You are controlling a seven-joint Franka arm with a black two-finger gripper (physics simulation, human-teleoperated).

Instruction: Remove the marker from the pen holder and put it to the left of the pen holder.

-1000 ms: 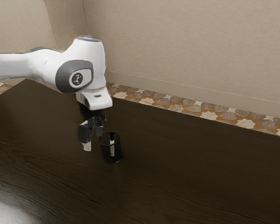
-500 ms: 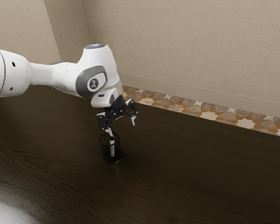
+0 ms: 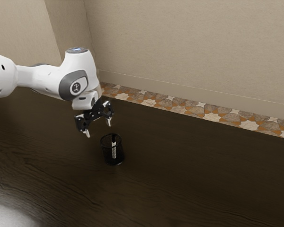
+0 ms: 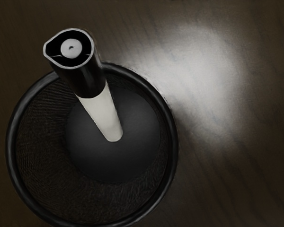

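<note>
Exterior view: the white arm (image 3: 40, 78) reaches in from the exterior view's left, its black gripper (image 3: 98, 127) above the desk (image 3: 194, 170), near the pen holder (image 3: 112, 158) and toward the exterior view's left of it. The jaws stand open, their pale tips spread well apart and nothing between them. The marker (image 3: 114, 147) is inside the pen holder, black cap (image 3: 113, 138) up, white barrel (image 3: 114, 152) below. The pen holder stands upright on the desk, dark, round and open at the top. In the wrist view the marker leans toward one side of the rim (image 4: 173, 137); whether it touches there, I cannot tell. A bright patch of glare lies on the desk beside the pen holder. Beyond the desk runs patterned floor (image 3: 194, 111) along a beige wall (image 3: 189, 47).
</note>
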